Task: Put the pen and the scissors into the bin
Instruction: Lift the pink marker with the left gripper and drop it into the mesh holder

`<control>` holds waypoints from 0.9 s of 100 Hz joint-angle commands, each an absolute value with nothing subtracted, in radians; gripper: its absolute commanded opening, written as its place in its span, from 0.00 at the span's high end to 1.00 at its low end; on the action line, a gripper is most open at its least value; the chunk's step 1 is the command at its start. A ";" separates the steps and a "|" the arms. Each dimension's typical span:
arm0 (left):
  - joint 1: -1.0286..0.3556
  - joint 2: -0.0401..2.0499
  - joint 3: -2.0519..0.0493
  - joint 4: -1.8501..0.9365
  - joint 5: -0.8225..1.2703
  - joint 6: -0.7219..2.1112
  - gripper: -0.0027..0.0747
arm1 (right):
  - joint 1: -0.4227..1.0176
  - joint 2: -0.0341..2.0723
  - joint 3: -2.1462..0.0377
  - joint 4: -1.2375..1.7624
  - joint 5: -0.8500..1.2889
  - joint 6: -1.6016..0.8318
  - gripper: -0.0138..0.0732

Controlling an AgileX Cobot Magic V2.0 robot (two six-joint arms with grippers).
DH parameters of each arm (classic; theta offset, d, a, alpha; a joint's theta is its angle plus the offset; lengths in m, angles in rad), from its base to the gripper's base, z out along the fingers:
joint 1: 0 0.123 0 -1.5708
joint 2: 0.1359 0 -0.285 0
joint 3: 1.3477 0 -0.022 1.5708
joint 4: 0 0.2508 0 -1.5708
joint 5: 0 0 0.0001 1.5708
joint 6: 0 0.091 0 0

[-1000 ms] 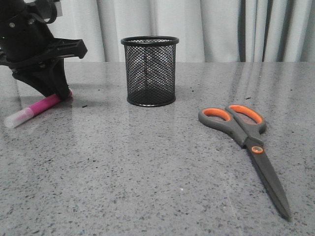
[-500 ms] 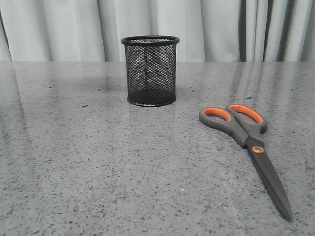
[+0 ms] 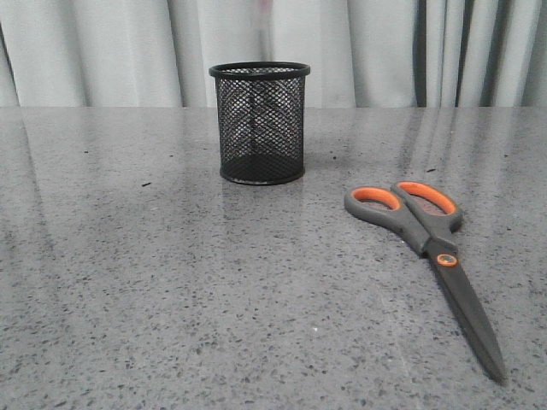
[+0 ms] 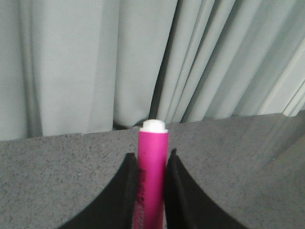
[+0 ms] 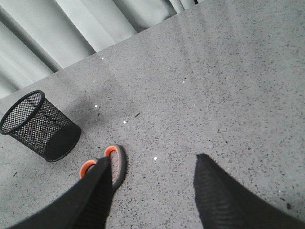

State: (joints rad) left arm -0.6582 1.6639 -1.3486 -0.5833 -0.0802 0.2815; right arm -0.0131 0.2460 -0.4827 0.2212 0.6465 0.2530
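While the left gripper [image 4: 151, 191] is out of the front view, its wrist camera shows the two dark fingers [image 4: 125, 195] clamped on the pen [image 4: 152, 179], one on each side of the magenta barrel. The pen's long axis runs between the fingers and out past their tips, ending in a whitish end [image 4: 153, 126] that faces the grey curtain [image 4: 71, 62] beyond the speckled table [image 4: 57, 167]. The pen is carried well above the table.

On the table the scissors [image 3: 425, 253] lie flat and closed, to the right of the bin [image 3: 261, 122] and nearer the camera. Their long axis runs diagonally: the orange-lined handles [image 3: 402, 205] sit toward the bin and the back, and the dark blades [image 3: 474, 329] point toward the front right edge. The bin stands upright near the back of the table, well apart from the scissors.

From the right wrist camera, the right gripper [image 5: 152, 188] hangs with its fingers [image 5: 224, 195] spread wide and nothing between them, above the table close to the scissors' handles [image 5: 107, 162].
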 commanded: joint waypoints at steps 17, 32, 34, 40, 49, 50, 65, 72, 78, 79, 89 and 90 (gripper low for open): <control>-0.663 1.710 -1.378 -0.508 -0.218 0.285 0.99 | -0.016 0.266 -0.517 0.226 0.573 0.244 0.44; -0.663 1.735 -1.376 -0.506 -0.220 0.285 0.99 | -0.016 0.266 -0.517 0.226 0.573 0.244 0.44; -0.663 1.737 -1.374 -0.506 -0.220 0.285 0.99 | -0.016 0.266 -0.517 0.226 0.573 0.244 0.44; -0.663 1.744 -1.372 -0.506 -0.218 0.285 0.99 | -0.016 0.266 -0.517 0.226 0.573 0.244 0.44; -0.663 1.751 -1.371 -0.506 -0.218 0.285 0.99 | -0.016 0.266 -0.517 0.226 0.573 0.244 0.44; -0.663 1.753 -1.371 -0.506 -0.218 0.285 0.99 | -0.016 0.266 -0.517 0.226 0.571 0.244 0.44; -0.663 1.768 -1.371 -0.453 -0.240 0.285 0.99 | -0.016 0.266 -0.517 0.226 0.531 0.244 0.44; -0.663 1.768 -1.371 -0.447 -0.240 0.285 0.99 | -0.016 0.266 -0.517 0.226 0.515 0.244 0.44; -0.663 1.768 -1.371 -0.447 -0.240 0.285 0.99 | -0.016 0.266 -0.517 0.226 0.515 0.244 0.44; -0.663 1.768 -1.371 -0.447 -0.240 0.285 0.99 | -0.016 0.266 -0.517 0.226 0.515 0.244 0.44; -0.663 1.768 -1.371 -0.447 -0.222 0.285 0.99 | -0.016 0.266 -0.517 0.226 0.519 0.244 0.44; -0.663 1.768 -1.371 -0.447 -0.217 0.285 0.99 | -0.016 0.266 -0.517 0.226 0.519 0.244 0.44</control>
State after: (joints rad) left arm -0.6582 1.8155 -1.3429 -0.4570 -0.1626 0.2820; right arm -0.0131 0.2460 -0.4827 0.2212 0.5989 0.2523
